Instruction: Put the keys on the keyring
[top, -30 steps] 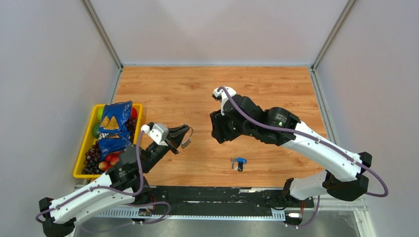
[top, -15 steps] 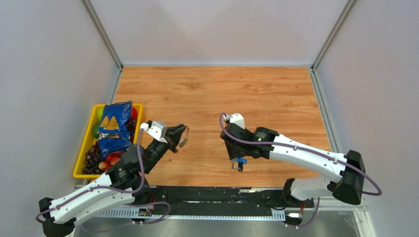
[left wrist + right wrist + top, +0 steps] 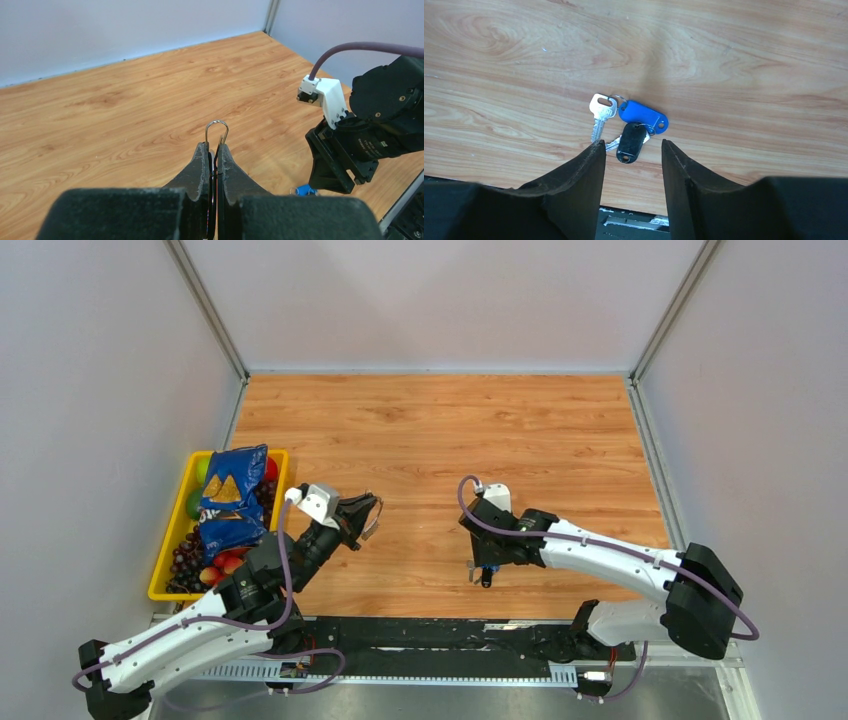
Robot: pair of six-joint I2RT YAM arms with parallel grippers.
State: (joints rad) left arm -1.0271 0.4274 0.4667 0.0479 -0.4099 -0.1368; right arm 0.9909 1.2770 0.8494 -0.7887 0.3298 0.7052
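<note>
The keys lie in a small bunch on the wood near the table's front edge: two silver keys with a blue tag and a black tag. My right gripper hangs just above them, open, a finger on each side of the black tag and nothing between them. From above, the keys peek out under the right gripper. The keyring is a thin silver wire loop sticking out of my left gripper, which is shut on it, held above the table at mid-left.
A yellow bin at the left edge holds a blue snack bag and fruit. The table's front edge and a black rail run just below the keys. Grey walls enclose the wooden table.
My right arm has swung toward the front edge and come down over the keys, its jaws narrowing slightly. The left arm and keyring have hardly moved.
</note>
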